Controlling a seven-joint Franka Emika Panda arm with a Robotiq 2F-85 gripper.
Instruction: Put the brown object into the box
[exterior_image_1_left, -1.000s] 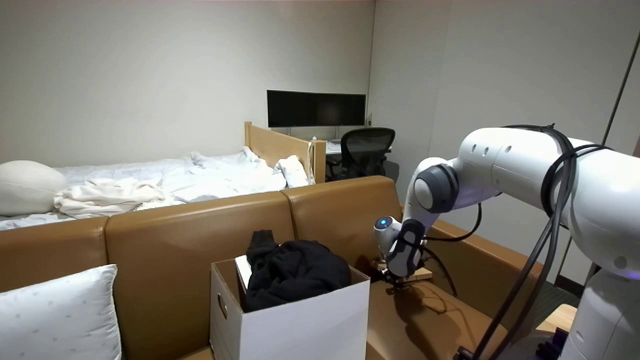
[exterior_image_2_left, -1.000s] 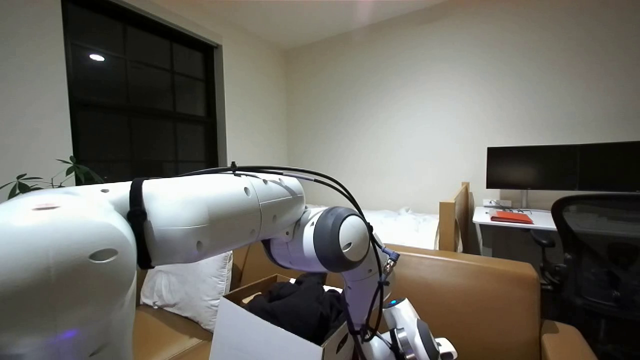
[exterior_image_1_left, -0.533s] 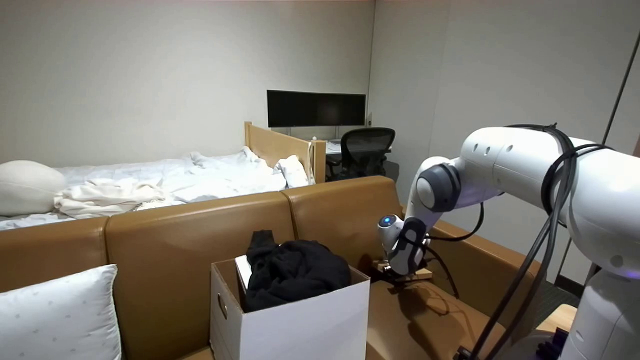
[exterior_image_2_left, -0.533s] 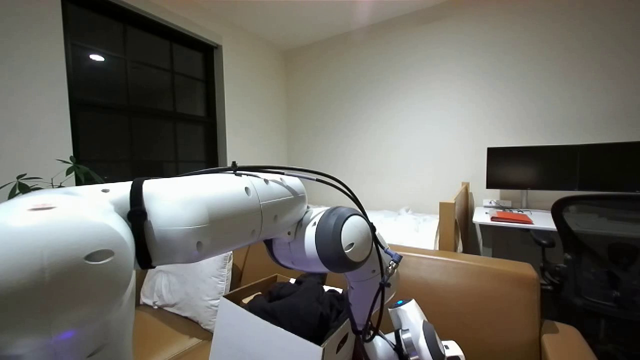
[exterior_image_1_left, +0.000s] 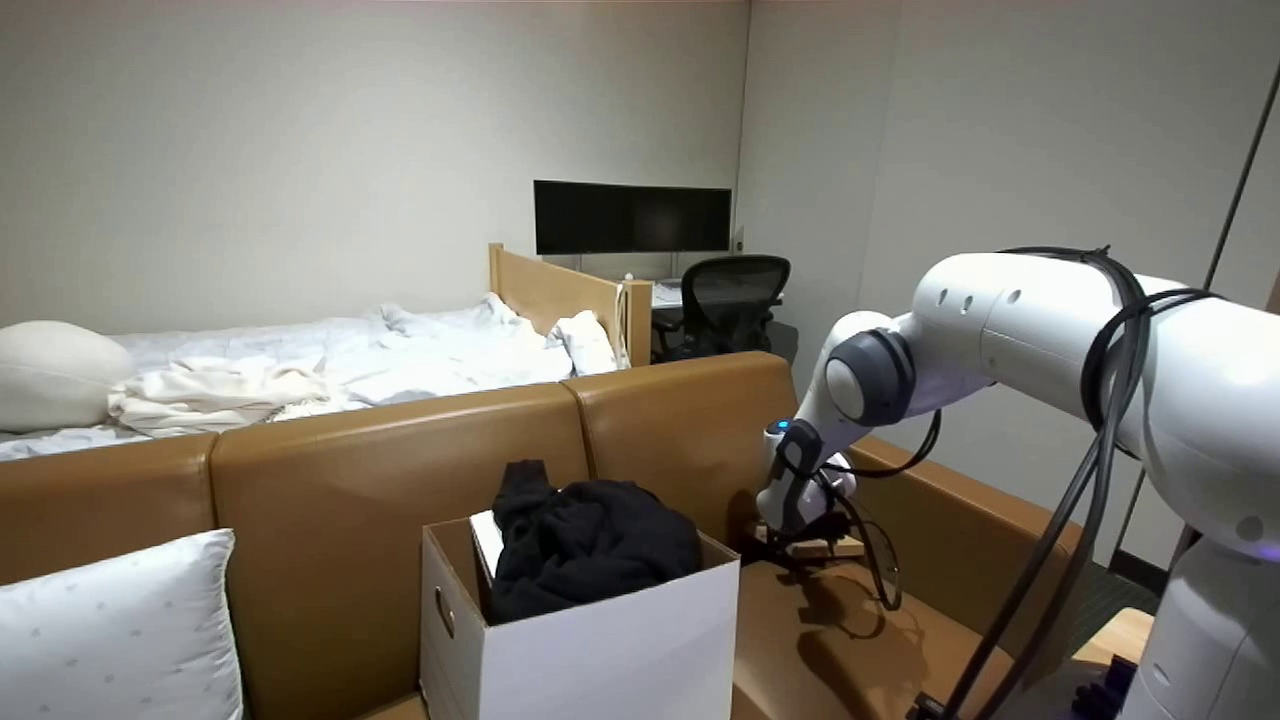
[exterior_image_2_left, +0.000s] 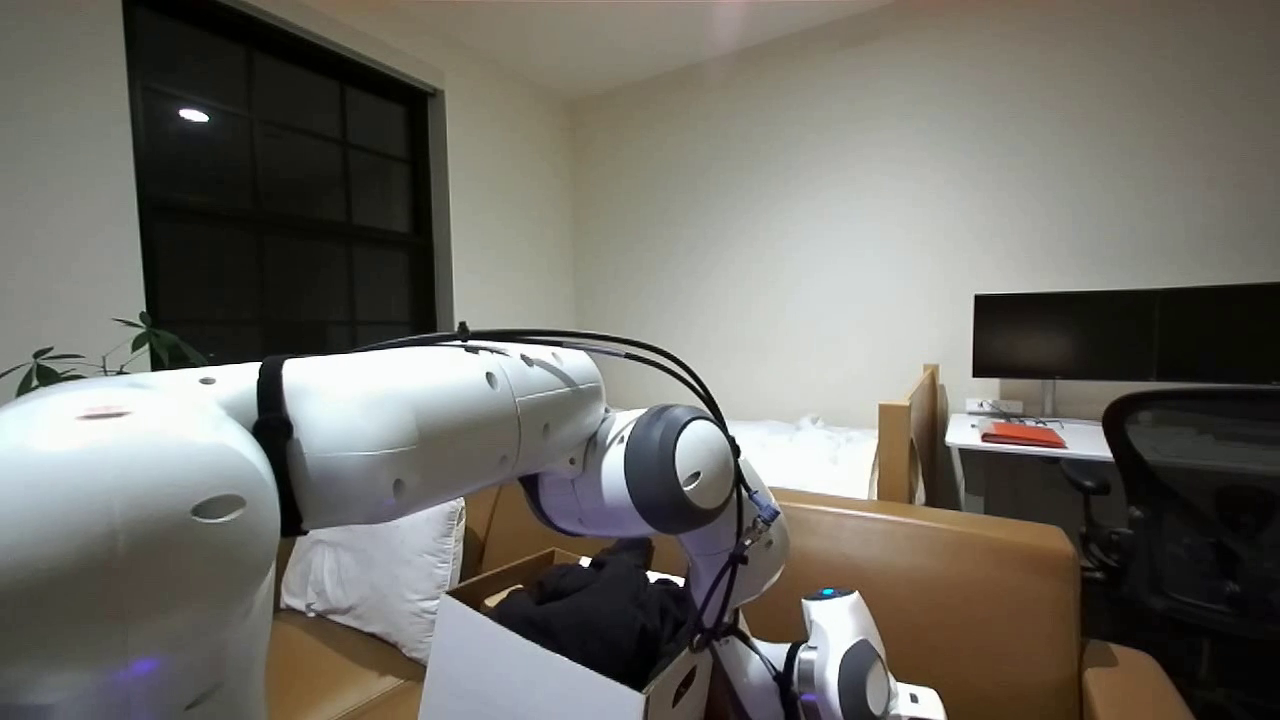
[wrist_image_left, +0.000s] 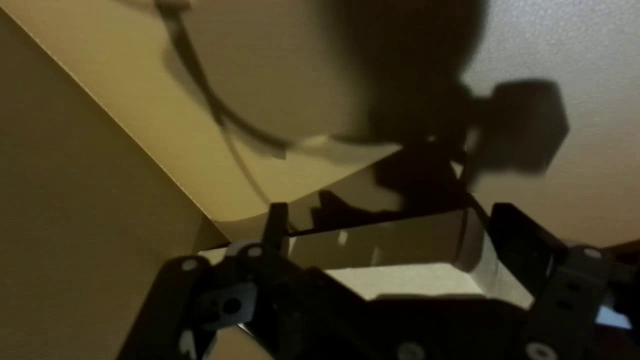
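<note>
The brown object (exterior_image_1_left: 845, 547), a flat tan block, lies on the couch seat by the backrest in an exterior view, partly covered by the hand. In the wrist view the brown object (wrist_image_left: 380, 245) spans the space between the widely spread fingers and extends past the left one. My gripper (wrist_image_left: 390, 211) is open around and over it; no firm grip shows. Dark and small, the gripper (exterior_image_1_left: 797, 560) is low against the seat. The white box (exterior_image_1_left: 610, 650) stands open-topped to the left of the hand, with black clothing (exterior_image_1_left: 600, 545) heaped above its rim.
The couch backrest (exterior_image_1_left: 690, 430) rises right behind the hand, and the armrest (exterior_image_1_left: 960, 530) lies to its right. Loose cables (exterior_image_1_left: 870, 560) hang beside the wrist. A white pillow (exterior_image_1_left: 120, 630) leans on the couch beyond the box.
My hand has turned at the wrist and shifted slightly, its cables swinging with it. The brown object appears to stay at the same spot. The box has not moved.
</note>
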